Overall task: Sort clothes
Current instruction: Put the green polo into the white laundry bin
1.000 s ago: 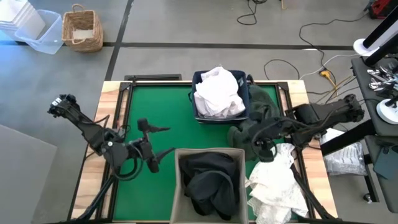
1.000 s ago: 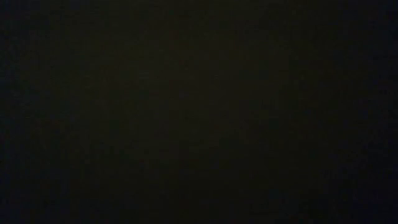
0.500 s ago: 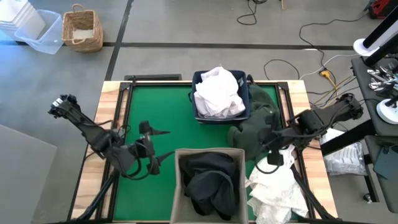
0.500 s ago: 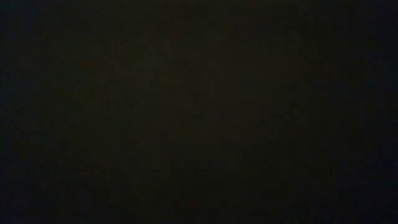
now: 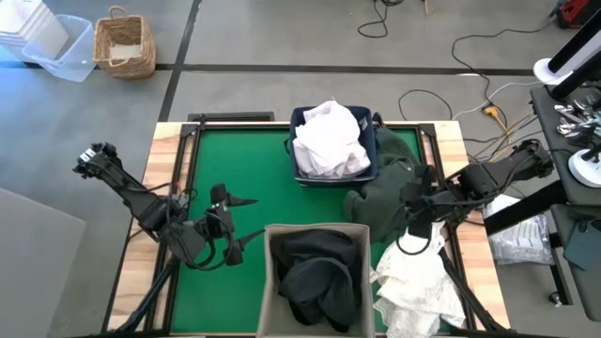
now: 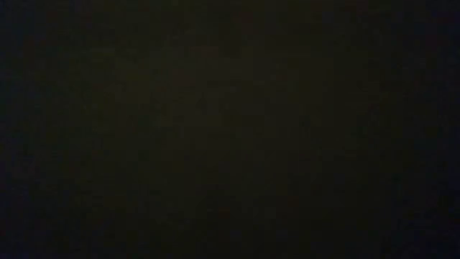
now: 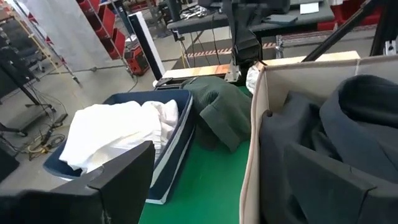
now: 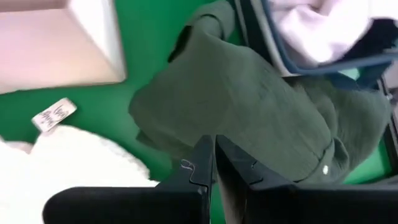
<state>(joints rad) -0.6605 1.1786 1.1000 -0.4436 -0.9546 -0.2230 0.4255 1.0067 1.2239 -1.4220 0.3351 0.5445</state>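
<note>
This is a robotics lab or workshop rather than a home. The wood-edged counter with a green mat (image 5: pixel 239 169) stands on a bare grey concrete floor (image 5: pixel 282 38) marked with dark lines, and loose black and yellow cables (image 5: pixel 470 75) trail across that floor. At the right edge stands a dark equipment bench (image 5: pixel 573 122) carrying metal tools and white parts. A clear plastic storage tub (image 5: pixel 61 47) and a woven wicker basket (image 5: pixel 124 42) sit on the floor beyond the counter. The left wrist view looks into a wide hall with red wheeled tool cabinets (image 7: pixel 134 53), metal frames and striped hazard tape on the floor (image 7: pixel 208 53).
</note>
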